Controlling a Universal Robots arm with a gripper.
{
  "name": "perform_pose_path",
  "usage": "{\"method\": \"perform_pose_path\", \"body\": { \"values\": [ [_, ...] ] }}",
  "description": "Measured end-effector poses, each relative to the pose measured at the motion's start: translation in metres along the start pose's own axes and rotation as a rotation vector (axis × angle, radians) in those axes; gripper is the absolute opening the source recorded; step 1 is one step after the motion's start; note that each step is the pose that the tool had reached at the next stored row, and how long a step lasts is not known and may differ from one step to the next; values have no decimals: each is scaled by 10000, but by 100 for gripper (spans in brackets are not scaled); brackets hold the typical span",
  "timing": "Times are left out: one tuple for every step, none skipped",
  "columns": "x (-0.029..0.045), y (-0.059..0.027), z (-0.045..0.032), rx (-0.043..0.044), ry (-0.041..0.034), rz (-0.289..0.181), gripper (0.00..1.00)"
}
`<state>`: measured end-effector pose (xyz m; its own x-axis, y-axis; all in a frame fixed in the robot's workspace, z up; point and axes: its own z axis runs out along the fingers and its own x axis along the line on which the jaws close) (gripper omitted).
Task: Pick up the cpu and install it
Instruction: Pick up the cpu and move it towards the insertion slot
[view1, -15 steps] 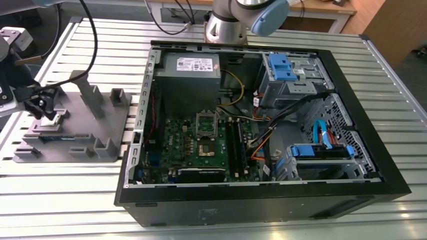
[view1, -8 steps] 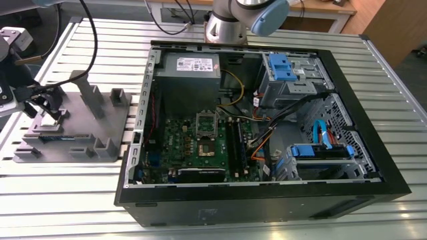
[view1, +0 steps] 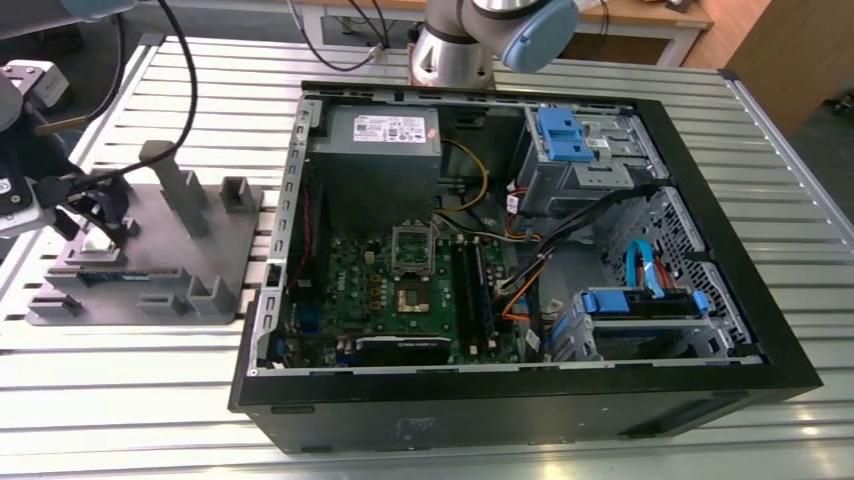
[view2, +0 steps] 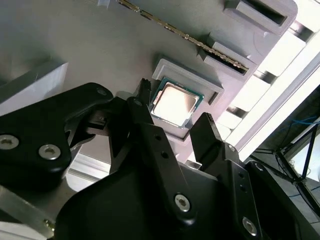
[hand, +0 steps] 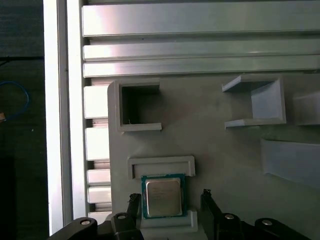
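Note:
The cpu (view2: 174, 104) (hand: 162, 196) is a small square chip with a silvery top. It lies flat in a shallow recess of the grey plastic fixture (view1: 200, 250) (view2: 100, 45) (hand: 215, 150). My gripper (view1: 87, 215) (view2: 174, 111) (hand: 170, 196) hangs low over the fixture at the exterior view's left. It is open, with one black finger (view2: 142, 100) on each side of the chip and a gap left at both sides. The chip rests in its recess, not lifted.
An open computer case (view1: 747, 330) lies at the exterior view's right, with a green motherboard and its silver socket frame (view1: 411, 270) inside. A long thin memory stick (view2: 175, 32) stands in a fixture slot. Upright grey posts (view1: 180, 190) rise from the fixture. Slatted aluminium table (view1: 134, 400) lies underneath.

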<state>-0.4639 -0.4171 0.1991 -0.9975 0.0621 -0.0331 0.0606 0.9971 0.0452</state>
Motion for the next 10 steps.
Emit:
{"method": "perform_pose_path", "body": {
  "values": [
    [1, 0, 11, -4, -26, -41, 58],
    [3, -1, 19, -6, -47, -66, 58],
    [9, -1, 25, -7, -61, -75, 58],
    [13, -2, 31, -7, -69, -79, 58],
    [17, -3, 42, -9, -80, -83, 58],
    [22, -3, 52, -10, -87, -85, 58],
    [24, -4, 59, -11, -91, -87, 58],
    [25, -4, 64, -10, -91, -88, 58],
    [26, -4, 65, -8, -89, -88, 58],
    [26, -3, 66, -8, -88, -88, 58]
  ]
}}
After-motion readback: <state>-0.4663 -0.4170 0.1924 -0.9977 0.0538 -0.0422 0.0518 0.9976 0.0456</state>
